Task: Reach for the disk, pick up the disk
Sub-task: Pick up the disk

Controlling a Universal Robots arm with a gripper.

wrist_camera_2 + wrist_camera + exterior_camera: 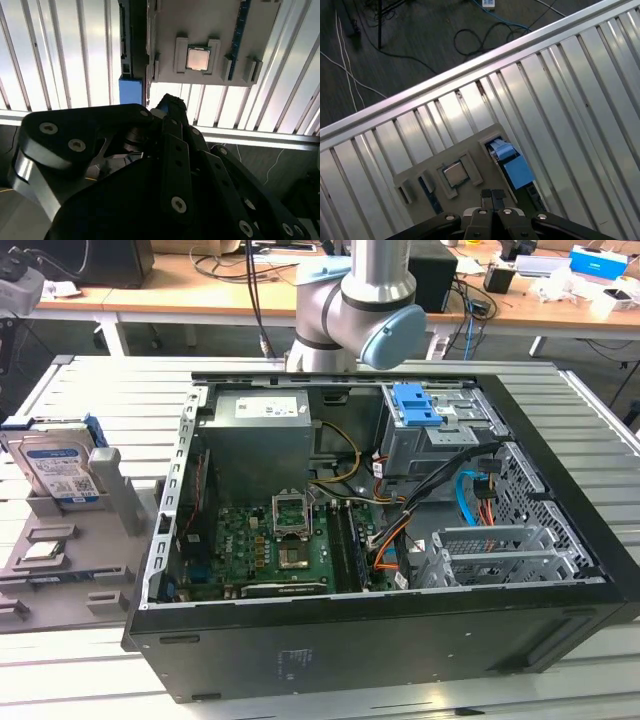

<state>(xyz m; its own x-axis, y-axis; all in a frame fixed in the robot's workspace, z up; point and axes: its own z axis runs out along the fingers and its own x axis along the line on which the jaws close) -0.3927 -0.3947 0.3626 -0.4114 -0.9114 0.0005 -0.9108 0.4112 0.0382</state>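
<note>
disk stands on edge in a slot of the grey holder tray, at the exterior view's left, outside the open computer case, label face toward the camera. In the first wrist view it shows edge-on from above, blue rail up, near the small square chip seated in the same tray. gripper hangs over the tray, pointed down close to the disk's line but clearly apart, touching nothing. Its fingers are narrow, tips nearly together, holding nothing. Step: reach, pickup not begun. Judgement: a grasp calls for fingers spread wider than the disk's thickness, lined up across its flat faces and clear of the tray post
</note>
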